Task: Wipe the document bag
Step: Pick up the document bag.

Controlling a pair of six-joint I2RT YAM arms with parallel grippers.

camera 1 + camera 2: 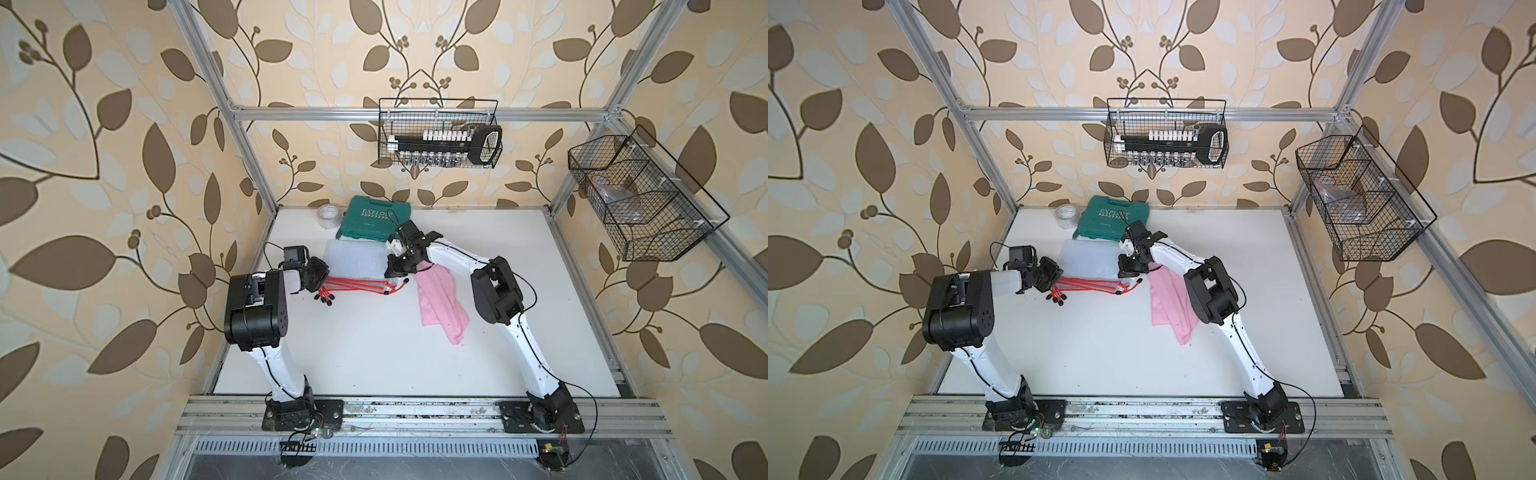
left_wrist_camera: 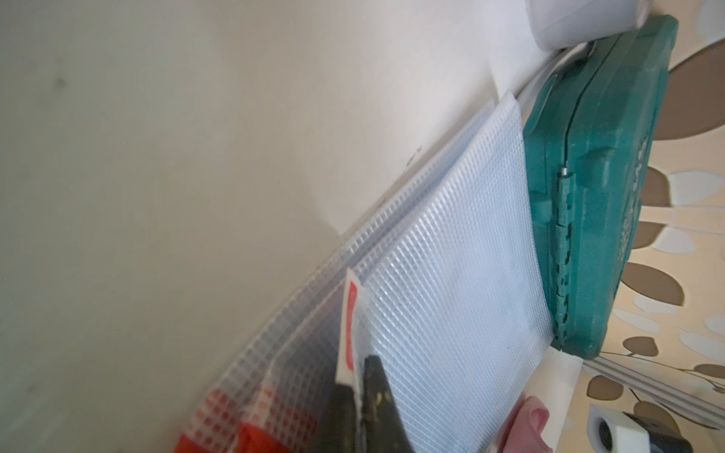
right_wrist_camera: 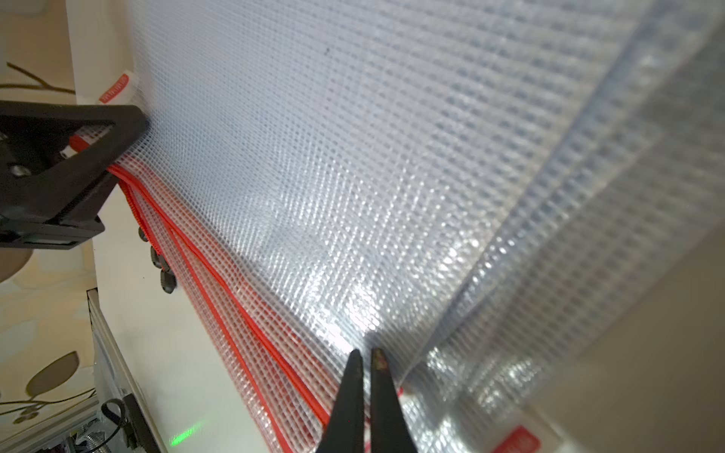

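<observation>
Left tool and right tool each grip the document bag, ten o'clock on the table; I'm steadying it, I judge; next, one tool must fetch the pink cloth

Pink cloth partly under right arm

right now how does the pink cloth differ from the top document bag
The pink cloth is opaque and soft, the document bag red-zipped, see-through gridded plastic. The cloth lies rumpled; the bag is spread flat atop a stack of similar bags. The left gripper and right gripper are shut on the bag's ends; neither visibly holds the cloth. Both rest over the white table.
</observation>
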